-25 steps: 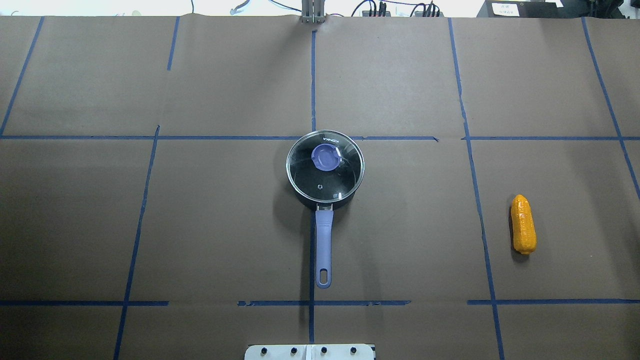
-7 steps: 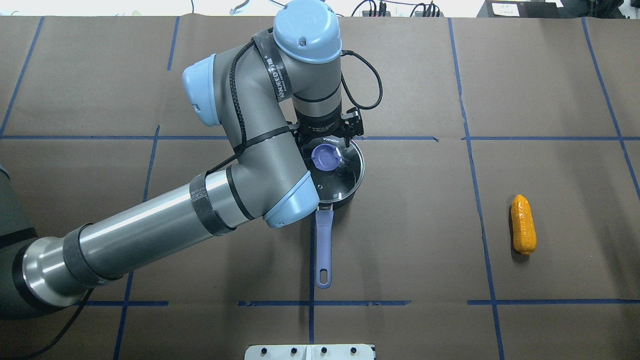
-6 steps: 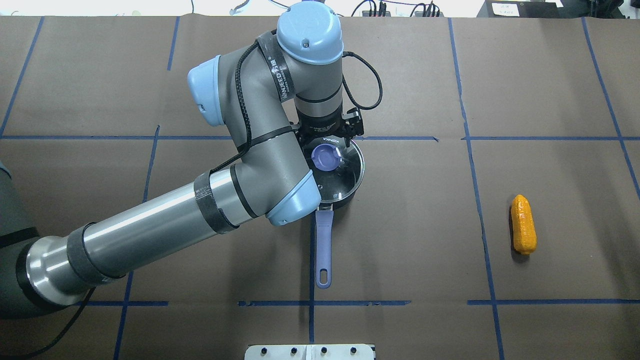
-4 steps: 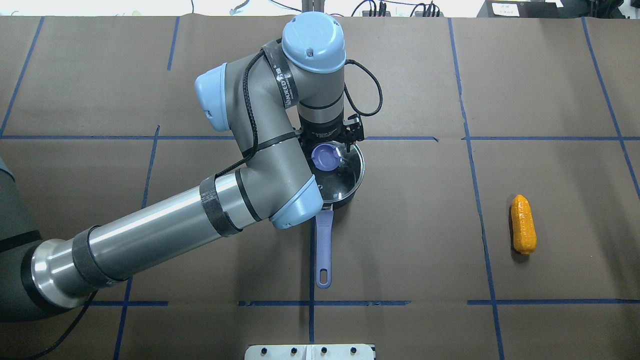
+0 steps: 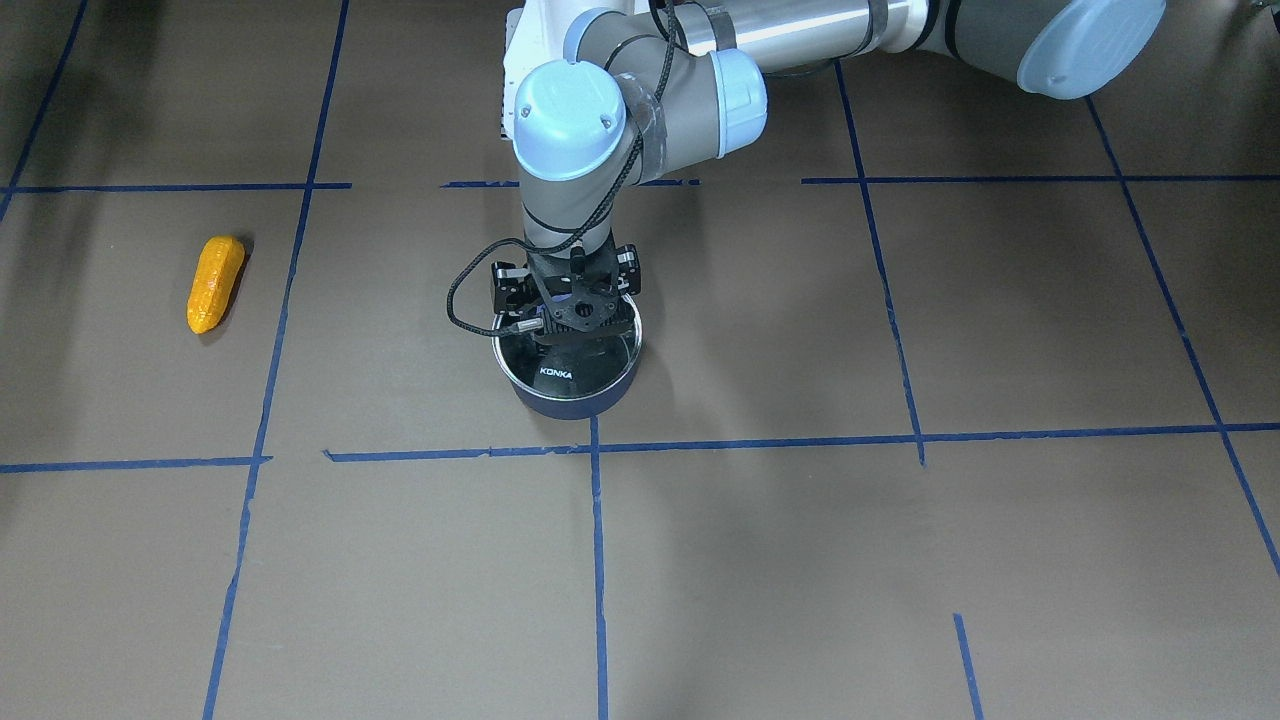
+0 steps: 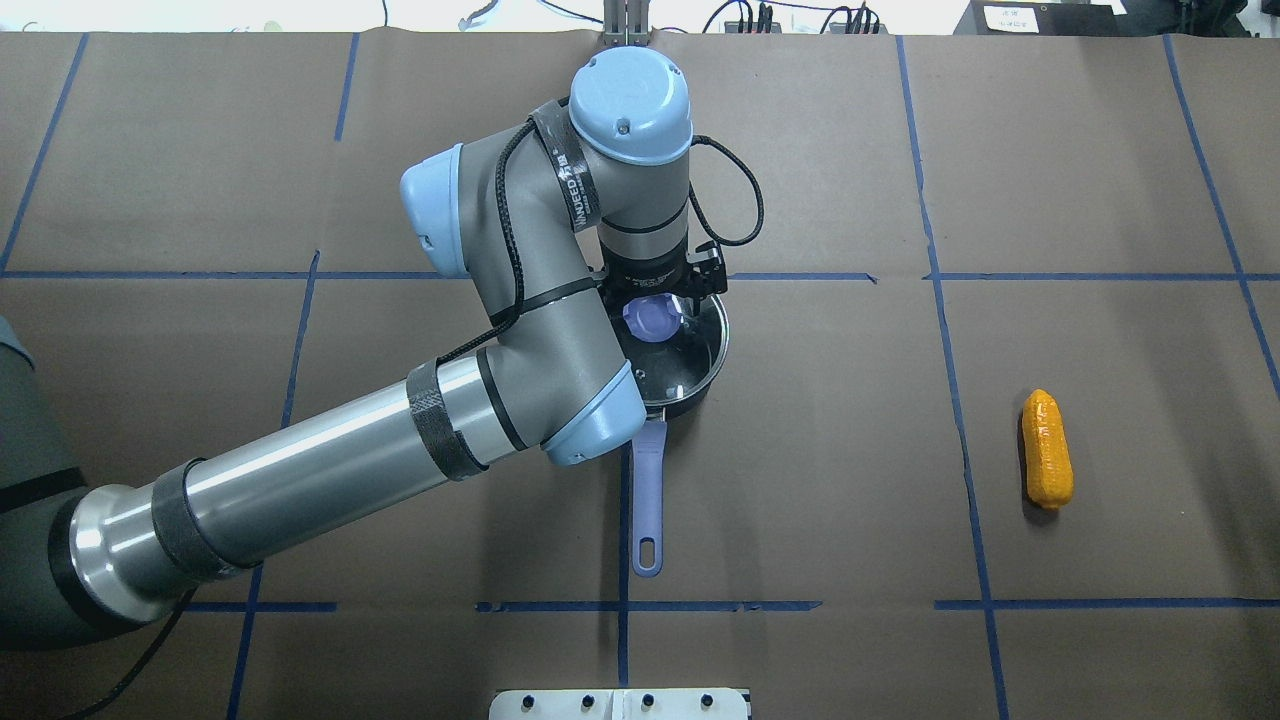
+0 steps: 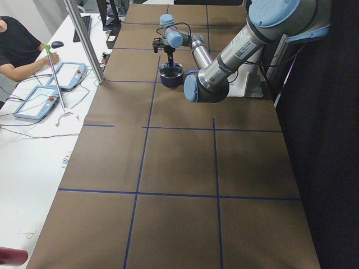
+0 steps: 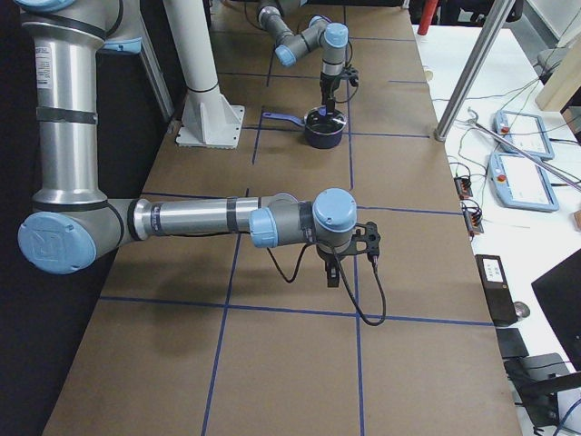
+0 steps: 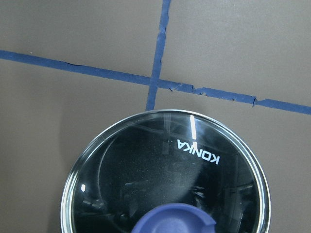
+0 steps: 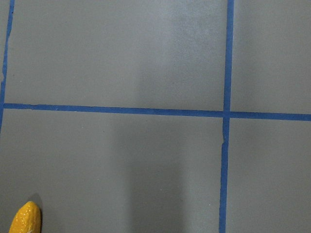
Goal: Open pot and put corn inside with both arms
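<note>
The navy pot (image 6: 712,362) stands mid-table, its purple-blue handle (image 6: 647,490) pointing toward the robot's base. The glass KONKA lid (image 5: 560,373) is on it. My left gripper (image 6: 660,300) points straight down over the lid's purple knob (image 6: 648,322), low and close, and looks open and empty. The left wrist view shows the lid (image 9: 146,179) with the knob (image 9: 175,224) at its bottom edge. The orange corn (image 6: 1047,462) lies far right, alone. My right gripper (image 8: 333,272) shows only in the exterior right view, hanging above the table; I cannot tell whether it is open. The corn's tip (image 10: 25,219) shows in its wrist view.
Brown paper with blue tape lines (image 6: 625,160) covers the table. The left arm's elbow (image 6: 590,420) hangs over the pot's near-left side and the handle's root. A white base plate (image 6: 620,704) sits at the near edge. Operators' desks with tablets (image 7: 67,75) lie beyond the far side.
The left arm came in from the left and settled over the pot, then edged nearer and lower onto the lid's knob, covering part of it. Pot, lid and corn have not moved.
</note>
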